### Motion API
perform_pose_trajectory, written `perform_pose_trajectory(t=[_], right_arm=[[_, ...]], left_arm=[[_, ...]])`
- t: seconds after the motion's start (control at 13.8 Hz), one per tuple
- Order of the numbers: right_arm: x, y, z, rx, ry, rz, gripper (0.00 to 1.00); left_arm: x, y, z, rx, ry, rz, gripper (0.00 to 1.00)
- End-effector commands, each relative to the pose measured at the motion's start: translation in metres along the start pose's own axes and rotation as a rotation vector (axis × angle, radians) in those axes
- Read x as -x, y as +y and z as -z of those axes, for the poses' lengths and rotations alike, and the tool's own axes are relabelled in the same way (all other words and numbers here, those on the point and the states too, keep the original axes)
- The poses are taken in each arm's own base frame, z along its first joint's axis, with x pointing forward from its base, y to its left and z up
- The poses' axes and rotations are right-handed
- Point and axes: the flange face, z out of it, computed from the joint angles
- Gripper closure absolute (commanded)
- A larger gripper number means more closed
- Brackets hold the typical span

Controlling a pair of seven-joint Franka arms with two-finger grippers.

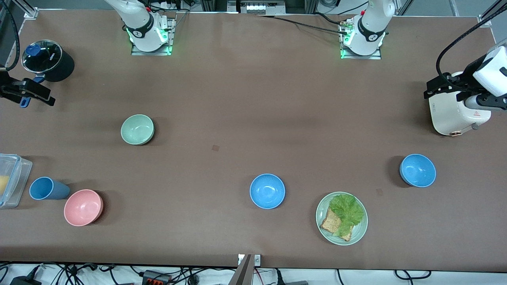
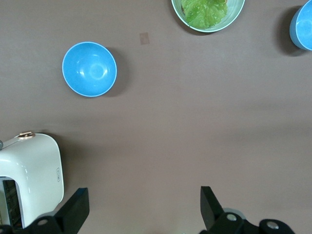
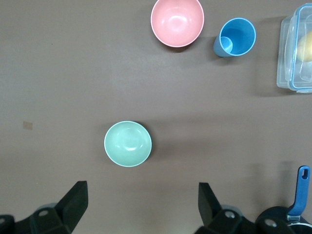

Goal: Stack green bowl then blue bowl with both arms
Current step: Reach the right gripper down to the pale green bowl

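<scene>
Front view: nothing is stacked yet. Your green bowl (image 1: pixel 137 129) sits at ten o'clock on the counter (image 1: pixel 237 99), blue bowls at six (image 1: pixel 267 191) and four (image 1: pixel 417 170).

Left wrist view: left hand (image 2: pixel 141 209) spread, empty, over bare counter beside the toaster (image 2: pixel 29 175).

Right wrist view: right hand (image 3: pixel 141 207) spread, empty, near the green bowl (image 3: pixel 127 144).

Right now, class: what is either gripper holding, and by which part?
Nothing. The left gripper and right gripper are both open and empty.

Front camera overlooks the table (image 1: pixel 222 99); wrist cameras face straight down, apparently high.
</scene>
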Motion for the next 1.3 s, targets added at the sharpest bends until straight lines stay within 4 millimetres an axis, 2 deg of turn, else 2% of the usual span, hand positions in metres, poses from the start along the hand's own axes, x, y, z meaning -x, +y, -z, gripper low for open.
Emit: perform_pose_trajectory(t=[0.0, 0.36, 0.51, 0.65, 0.72, 0.87, 1.08, 1.23], right_arm=[[0.009, 0.0, 0.001, 0.015, 0.005, 0.01, 0.0], [0.008, 0.0, -0.001, 0.013, 0.003, 0.001, 0.0], [0.004, -0.001, -0.013, 0.03, -0.017, 0.005, 0.0], [-0.004, -0.019, -0.052, 0.088, -0.078, 0.047, 0.0], [-0.006, -0.027, -0.079, 0.094, -0.117, 0.06, 0.0], [-0.009, -0.032, -0.126, 0.096, -0.152, 0.065, 0.0], [-0.006, -0.027, -0.225, 0.085, -0.194, 0.066, 0.0], [0.004, -0.027, -0.29, 0.083, -0.224, 0.074, 0.0]], left_arm=[[-0.002, -0.002, 0.005, 0.013, -0.005, -0.018, 0.0], [-0.003, -0.006, 0.005, 0.016, -0.005, -0.001, 0.0], [-0.005, -0.009, 0.001, 0.019, -0.013, 0.0, 0.0], [-0.004, -0.009, 0.001, 0.02, -0.019, -0.004, 0.0], [-0.004, -0.009, 0.001, 0.019, -0.019, -0.007, 0.0], [-0.003, -0.015, 0.001, 0.02, -0.019, 0.002, 0.0], [-0.003, -0.02, 0.001, 0.019, -0.018, 0.008, 0.0], [-0.005, -0.024, -0.007, 0.024, -0.045, 0.013, 0.0]])
